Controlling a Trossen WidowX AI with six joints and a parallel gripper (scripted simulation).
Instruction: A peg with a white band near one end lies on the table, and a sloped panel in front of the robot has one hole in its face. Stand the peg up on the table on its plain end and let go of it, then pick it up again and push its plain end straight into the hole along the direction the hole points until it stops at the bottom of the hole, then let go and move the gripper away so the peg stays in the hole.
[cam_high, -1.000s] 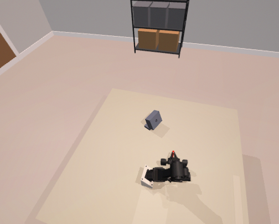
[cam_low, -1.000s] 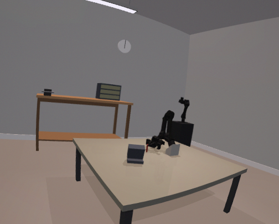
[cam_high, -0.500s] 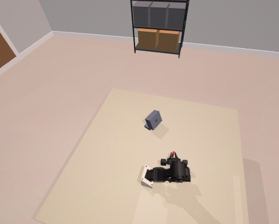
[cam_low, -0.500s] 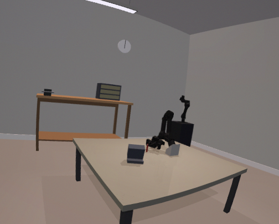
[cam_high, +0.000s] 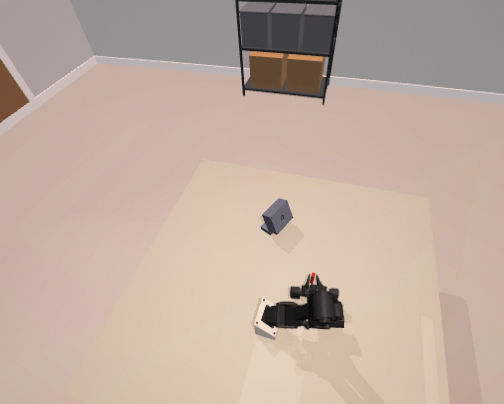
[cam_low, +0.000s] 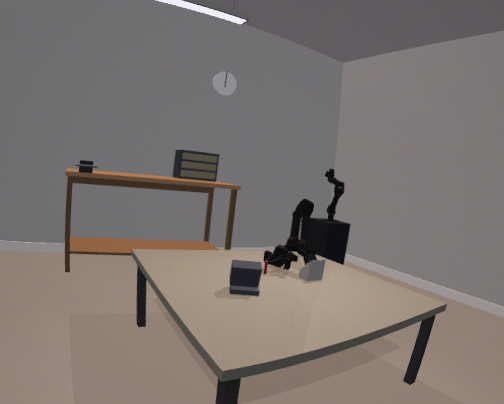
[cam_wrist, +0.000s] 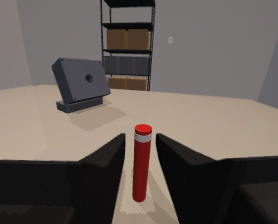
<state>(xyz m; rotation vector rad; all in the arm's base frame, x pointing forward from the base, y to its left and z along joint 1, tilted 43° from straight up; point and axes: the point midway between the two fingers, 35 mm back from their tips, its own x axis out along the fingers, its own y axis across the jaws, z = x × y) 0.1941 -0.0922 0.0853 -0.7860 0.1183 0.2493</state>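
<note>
The red peg (cam_wrist: 141, 165) (cam_high: 313, 276) (cam_low: 266, 267) stands upright on the table (cam_high: 200, 300) (cam_low: 325, 310) (cam_wrist: 210, 120), with its white band at the top and its plain end down. My gripper (cam_wrist: 140, 138) (cam_high: 312, 283) is low over the table with one finger on each side of the peg. It is open, and a narrow gap shows on both sides. The grey sloped panel (cam_high: 278, 216) (cam_low: 246, 275) (cam_wrist: 80, 80) stands further out on the table, ahead and to the left in the wrist view. Its hole (cam_wrist: 89, 78) faces me.
The arm's white base mount (cam_high: 263, 320) (cam_low: 312, 271) sits on the table behind the gripper. A black shelf rack (cam_high: 289, 45) (cam_wrist: 127, 40) with boxes stands by the far wall. A wooden side table (cam_low: 150, 180) and a black box (cam_low: 327, 237) carrying a second arm stand off the table.
</note>
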